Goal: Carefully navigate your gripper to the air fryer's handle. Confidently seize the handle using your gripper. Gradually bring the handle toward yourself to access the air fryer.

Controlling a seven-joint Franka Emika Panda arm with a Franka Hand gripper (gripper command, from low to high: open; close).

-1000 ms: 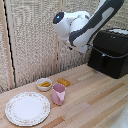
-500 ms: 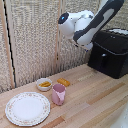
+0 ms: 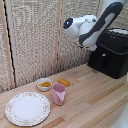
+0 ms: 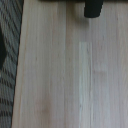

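The black air fryer (image 3: pixel 112 52) stands on the wooden table at the exterior view's right. Its upright black handle (image 3: pixel 103 61) is on the front panel. The white-and-grey arm reaches down from the top right. Its gripper (image 3: pixel 84 43) hangs above the table, just off the fryer's front and apart from the handle. Its fingers are too small and dark to make out. The wrist view shows bare table planks and a dark chunky part (image 4: pixel 93 8) at the picture's edge, probably the handle. No fingers show there.
A pink cup (image 3: pixel 59 94), a patterned plate (image 3: pixel 27 108), a small bowl of orange food (image 3: pixel 44 83) and a loose orange piece (image 3: pixel 63 81) sit on the table at the exterior view's left. A woven screen (image 3: pixel 35 40) stands behind.
The arm's wrist end has moved toward the exterior view's right, closer to the air fryer. The things on the table have not moved.
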